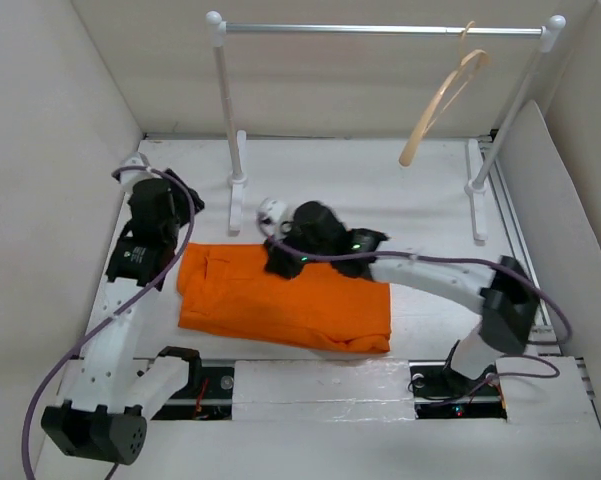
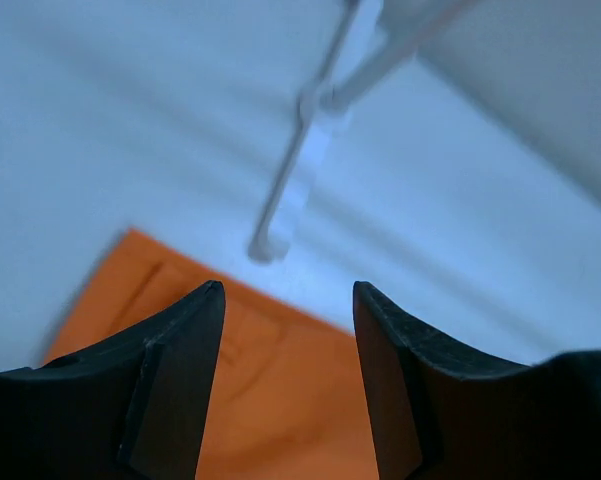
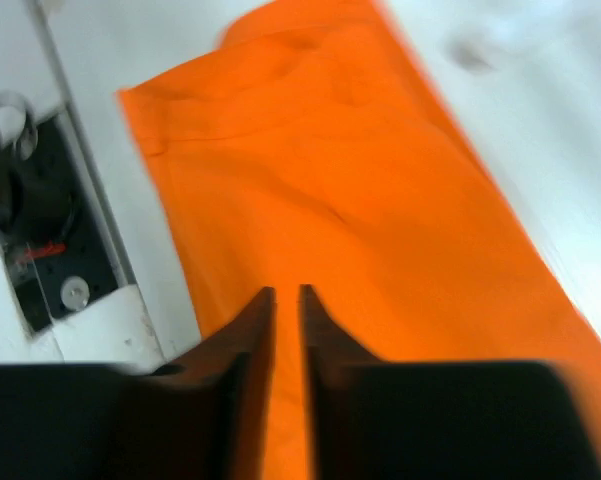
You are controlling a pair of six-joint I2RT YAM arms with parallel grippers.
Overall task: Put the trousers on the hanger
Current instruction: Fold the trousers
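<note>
One pair of orange trousers (image 1: 280, 305) lies folded flat on the counter (image 1: 380, 190), centre-left in the top view. It's prob. laid flat so an edge is easy to pinch. One wooden hanger (image 1: 430, 109) hangs by its hook from the silver rail (image 1: 380, 29) at upper right, well apart from the trousers, presumably so its lower bar is free to take the fabric. There's one rail on two white posts (image 1: 228, 120), and two arms. The right arm (image 1: 430, 277) reaches from lower right across to the trousers' upper edge. In its wrist view the right fingers (image 3: 242, 350) are almost pressed together, only a thin slit btwn them, w/ no fabric visibly caught, over the orange cloth. The left arm (image 1: 120, 330) sits at the left edge. The left fingers (image 2: 175, 380) are spread wide w/ nothing btwn them, above the trousers' corner and pointing toward a post foot. Nothing is on the hanger yet, so the task looks to be at the early pick-up stage.
</note>
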